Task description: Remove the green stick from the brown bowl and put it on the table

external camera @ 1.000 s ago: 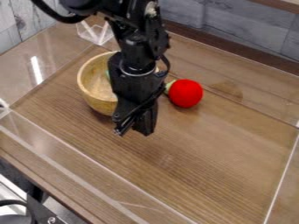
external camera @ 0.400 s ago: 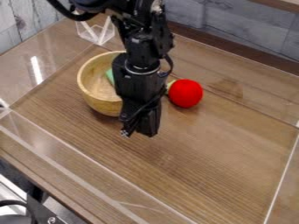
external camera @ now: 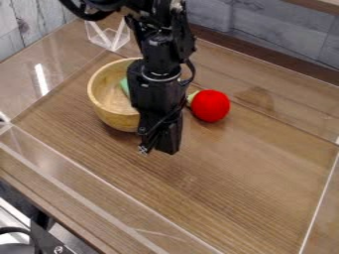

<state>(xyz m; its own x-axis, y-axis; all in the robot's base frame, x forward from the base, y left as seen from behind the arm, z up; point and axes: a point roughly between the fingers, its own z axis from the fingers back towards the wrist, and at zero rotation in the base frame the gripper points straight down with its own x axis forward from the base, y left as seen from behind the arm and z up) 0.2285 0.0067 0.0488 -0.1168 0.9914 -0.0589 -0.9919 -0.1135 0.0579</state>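
The brown bowl [external camera: 103, 107] sits at the left of the table [external camera: 245, 189]. A sliver of the green stick [external camera: 123, 87] shows inside the bowl, mostly hidden behind the black arm. My gripper [external camera: 149, 147] hangs in front of the bowl's right side, pointing down at the tabletop. Its fingers are pressed together, and I see nothing between them.
A red ball [external camera: 208, 103] lies just right of the arm, close to the bowl. Low clear acrylic walls [external camera: 38, 149] edge the table. A clear acrylic stand sits behind the bowl at the back.
The gripper has shifted slightly to the right in front of the bowl and has since held still. Bowl, stick and ball have not moved.
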